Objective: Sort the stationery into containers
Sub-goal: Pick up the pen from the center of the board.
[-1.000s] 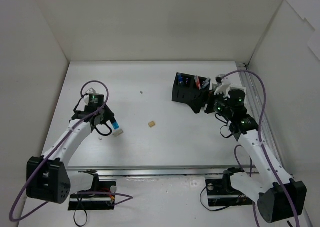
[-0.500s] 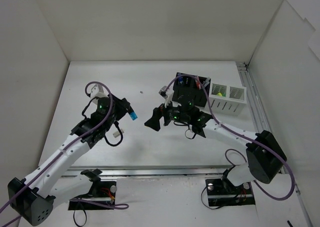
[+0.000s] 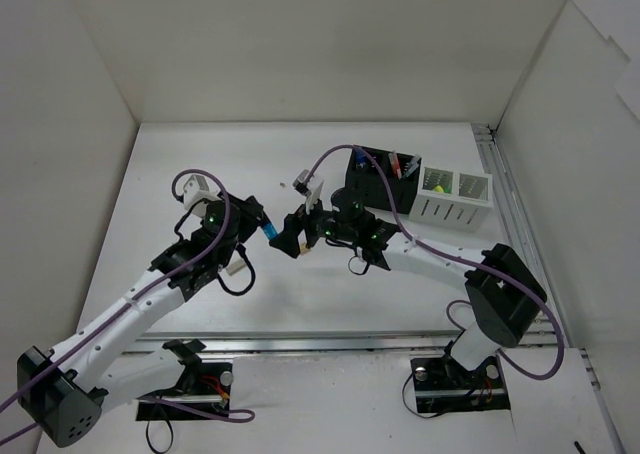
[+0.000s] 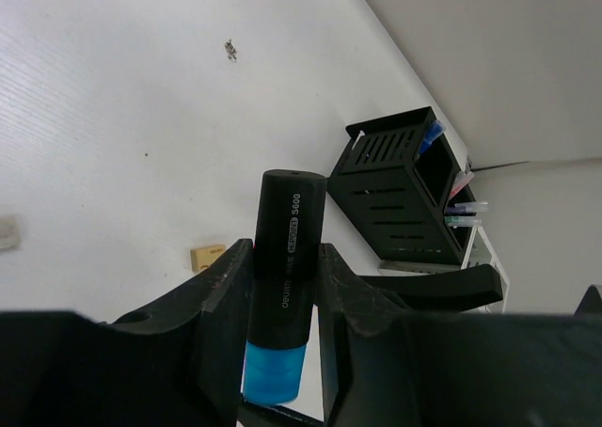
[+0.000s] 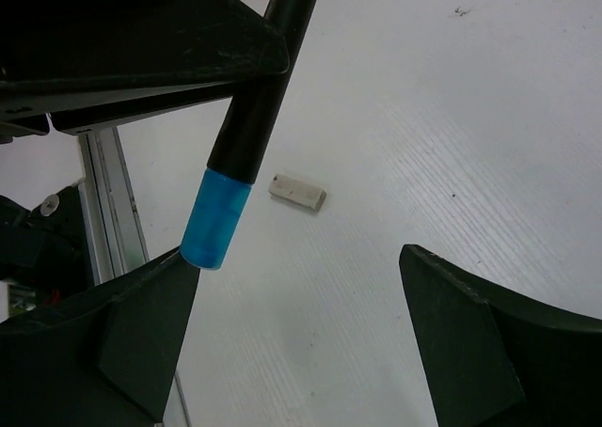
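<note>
My left gripper is shut on a black highlighter with a blue cap and holds it above the table. In the left wrist view the highlighter sticks out between the jaws of the left gripper. My right gripper is open, its jaws on either side of the blue cap end without touching it. In the right wrist view the right gripper is wide open and the cap hangs by its left finger. The black organizer and the white slatted organizer stand at the back right.
A beige eraser lies on the table below the grippers. A pale eraser lies further left. The black organizer holds pens; the white one holds a green highlighter. White walls enclose the table.
My right arm has swung left from the organizers and now has its open jaws at the highlighter. My left arm has lifted the highlighter and moved it right, toward the right gripper.
</note>
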`<act>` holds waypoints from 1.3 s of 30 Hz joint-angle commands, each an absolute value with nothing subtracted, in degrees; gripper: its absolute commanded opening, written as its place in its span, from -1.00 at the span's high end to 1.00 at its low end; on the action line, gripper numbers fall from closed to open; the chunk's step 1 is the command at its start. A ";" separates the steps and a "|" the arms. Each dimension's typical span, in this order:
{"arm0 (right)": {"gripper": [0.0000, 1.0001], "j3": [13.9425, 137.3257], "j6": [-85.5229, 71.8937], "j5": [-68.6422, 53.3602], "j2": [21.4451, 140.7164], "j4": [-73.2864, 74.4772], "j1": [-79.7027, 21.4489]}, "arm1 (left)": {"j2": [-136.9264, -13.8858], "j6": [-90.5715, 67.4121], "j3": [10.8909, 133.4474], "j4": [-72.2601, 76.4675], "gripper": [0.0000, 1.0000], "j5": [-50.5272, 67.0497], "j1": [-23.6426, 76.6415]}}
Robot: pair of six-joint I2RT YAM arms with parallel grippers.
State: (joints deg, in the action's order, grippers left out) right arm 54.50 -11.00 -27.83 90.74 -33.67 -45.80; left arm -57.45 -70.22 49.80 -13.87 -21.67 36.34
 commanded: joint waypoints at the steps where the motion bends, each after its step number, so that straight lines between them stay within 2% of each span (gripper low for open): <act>1: -0.56 57.92 -8.97 -26.80 90.00 -40.69 -46.58 | -56.87 -72.86 50.80 -8.70 1.00 -22.50 38.14; 3: -0.36 58.45 -8.27 -27.33 90.44 -40.69 -46.50 | -56.95 -73.30 50.63 -9.05 1.00 -23.46 38.67; 4: -0.36 58.80 -8.26 -27.59 90.61 -40.69 -46.58 | -56.87 -73.65 50.54 -9.40 1.00 -23.64 38.67; 6: -0.45 58.71 -7.56 -27.95 90.70 -40.52 -46.67 | -56.52 -73.74 50.19 -9.40 1.00 -23.73 38.67; 12: -0.58 56.08 -1.14 -35.41 88.77 -36.39 -46.58 | -52.48 -71.54 50.01 -10.28 1.00 -23.64 38.67; 19: -0.60 62.48 5.71 -34.56 90.17 -25.06 -49.13 | -51.06 -71.89 49.39 -9.74 1.00 -24.08 38.67; 25: -0.61 61.26 4.48 -31.38 89.12 -29.71 -49.39 | -50.63 -71.54 50.10 -11.86 1.00 -24.96 38.67; 28: -0.61 60.73 4.57 -27.26 88.07 -31.37 -49.22 | -49.57 -71.37 49.14 -11.78 1.00 -25.05 38.67; 31: -0.52 60.73 3.43 -23.74 88.24 -34.62 -49.31 | -48.87 -70.75 47.90 -10.11 1.00 -24.26 38.67; 35: -0.40 62.49 2.38 -24.43 89.20 -35.68 -49.39 | -49.31 -70.84 47.72 -9.84 1.00 -23.56 38.67; 39: -0.38 64.07 1.58 -25.31 90.61 -35.86 -49.31 | -50.53 -71.54 47.55 -9.49 1.00 -22.94 38.67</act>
